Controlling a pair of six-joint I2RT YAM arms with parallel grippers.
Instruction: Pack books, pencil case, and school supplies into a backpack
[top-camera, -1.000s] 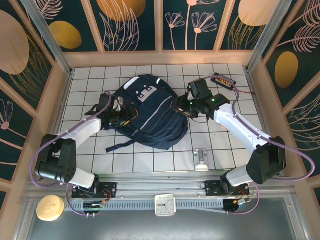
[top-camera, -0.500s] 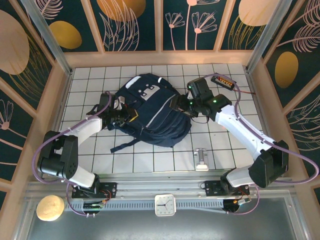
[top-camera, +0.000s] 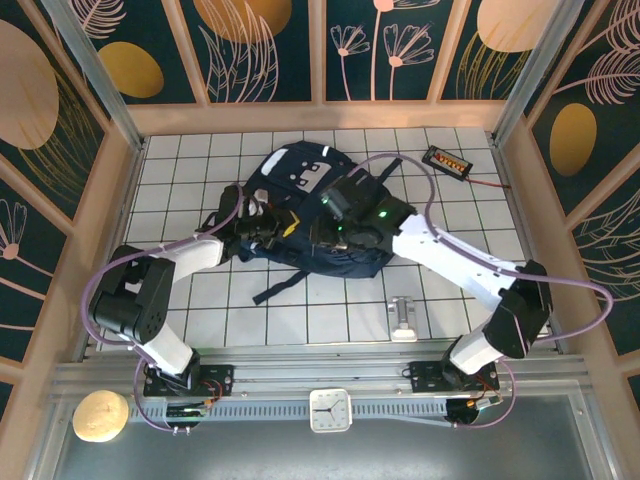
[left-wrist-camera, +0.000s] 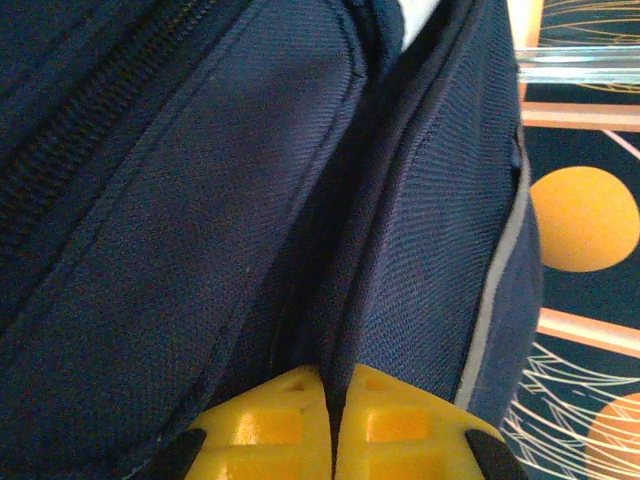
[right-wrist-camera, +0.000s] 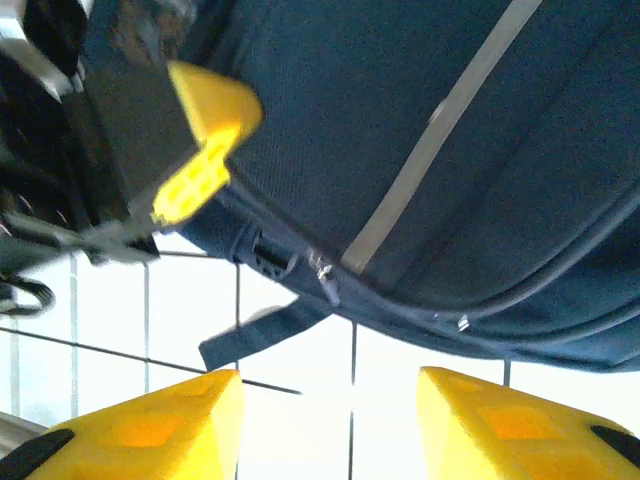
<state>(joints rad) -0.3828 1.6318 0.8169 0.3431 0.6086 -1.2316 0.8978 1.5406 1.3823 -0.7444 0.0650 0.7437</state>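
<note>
Clamping a backpack (left-wrist-camera: 200, 200) fold in the tight-closed left hand (left-wrist-camera: 335, 425); holding the right hand (right-wrist-camera: 325, 400), parted and empty, nearer the zipper (right-wrist-camera: 320, 268) just ahead, toward the tabletop's (top-camera: 330, 320) near edge.

On my screen the floor (top-camera: 180, 160) is white square tiles with dark grout, brightly and evenly lit. Walls (top-camera: 260, 50) on three sides carry dark teal panels with gold ovals and pale line-drawn leaves and flowers, set in light wooden frames (top-camera: 316, 50). Silver metal posts (top-camera: 92, 70) lean up from the back corners. A metal rail (top-camera: 320, 372) runs along the near edge, with a small white clock (top-camera: 329, 410) just below it.
</note>
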